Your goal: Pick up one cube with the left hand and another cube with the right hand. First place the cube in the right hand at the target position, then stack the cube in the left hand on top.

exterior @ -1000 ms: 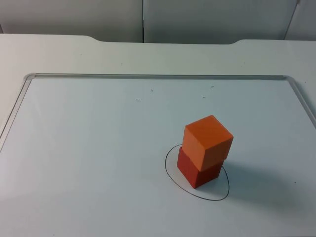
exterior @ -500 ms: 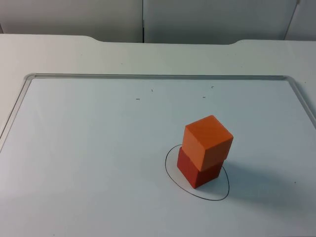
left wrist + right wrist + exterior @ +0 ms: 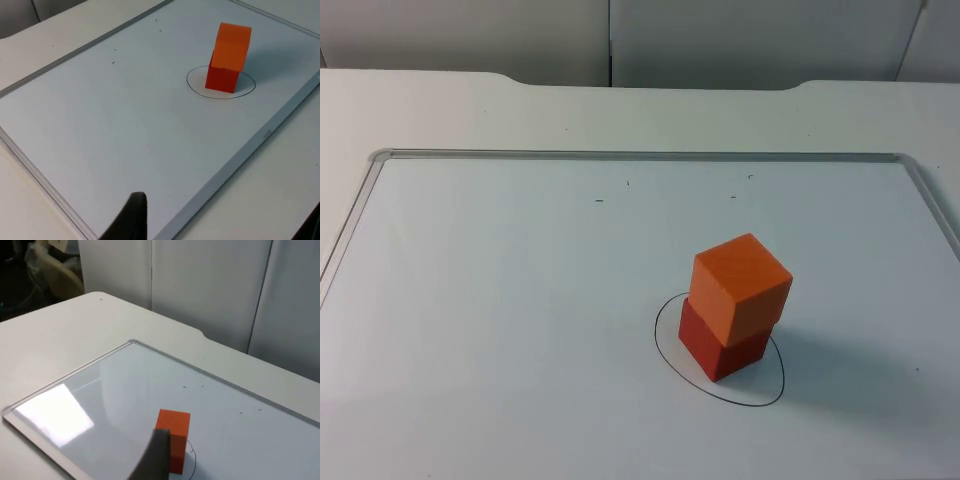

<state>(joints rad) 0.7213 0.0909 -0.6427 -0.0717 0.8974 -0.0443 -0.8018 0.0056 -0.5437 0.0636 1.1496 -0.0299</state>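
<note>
Orange cube [image 3: 740,285] stacked on red cube [image 3: 720,350].

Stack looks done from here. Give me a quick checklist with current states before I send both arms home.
1. Red cube inside the drawn circle: ok.
2. Orange cube resting on the red cube: ok, though turned a little against it.
3. Both cubes free of any gripper: ok.
4. Left gripper away from the stack, over the whiteboard's edge: ok.
5. Right gripper fingers open or shut: cannot tell.
</note>
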